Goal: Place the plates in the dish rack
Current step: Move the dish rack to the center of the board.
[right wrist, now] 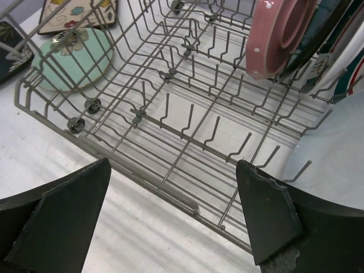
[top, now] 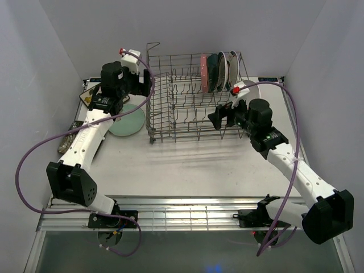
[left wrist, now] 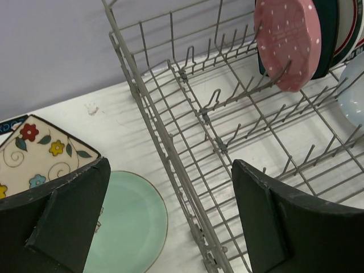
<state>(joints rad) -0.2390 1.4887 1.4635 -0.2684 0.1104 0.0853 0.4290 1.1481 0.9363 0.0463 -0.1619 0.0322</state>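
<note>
The grey wire dish rack [top: 187,105] stands mid-table. Upright at its far right end are a pink dotted plate [left wrist: 287,42], a dark teal plate [left wrist: 328,34] and a red-rimmed plate [left wrist: 348,28]. A white plate [right wrist: 341,153] shows partly in the rack's right end. On the table left of the rack lie a mint round plate [top: 126,120] and a cream floral square plate [left wrist: 34,153]. My left gripper [top: 149,85] hangs open over the rack's left wall, empty [left wrist: 170,170]. Over the rack's near right side, my right gripper [top: 215,118] is open and holds nothing [right wrist: 172,170].
A dark patterned plate [top: 67,138] lies at the table's left edge, half under the left arm. Purple cables loop from both arms. Grey walls close in the table on three sides. The rack's tall wire sides and upright tines [right wrist: 187,122] stand right under both grippers.
</note>
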